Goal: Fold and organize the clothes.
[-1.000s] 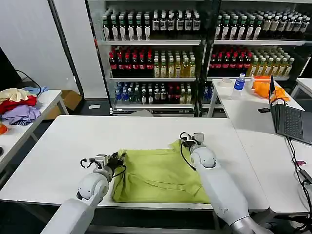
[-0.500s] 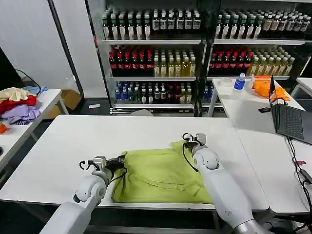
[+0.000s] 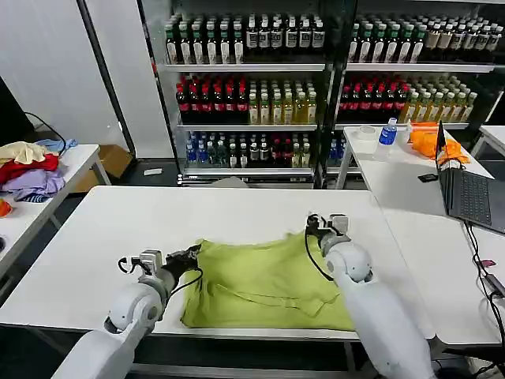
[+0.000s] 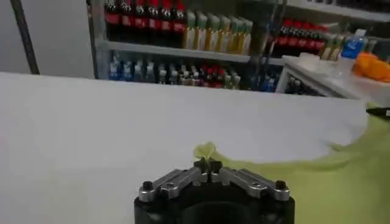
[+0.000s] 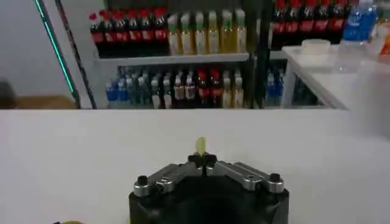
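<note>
The lime T-shirt lies partly folded on the white table, near its front edge. My left gripper is shut on the shirt's far left corner, and a pinch of lime fabric sticks out past the left gripper. My right gripper is shut on the far right corner. A small tip of lime fabric pokes out between the closed fingers of the right gripper. The shirt's far edge runs stretched between the two grippers.
Shelves of bottles stand behind the table. A side table at the left carries a red, purple and cream garment heap. At the right, another table holds a laptop, an orange cloth and a water bottle.
Both grippers have moved up, lifting the shirt's far edge off the table.
</note>
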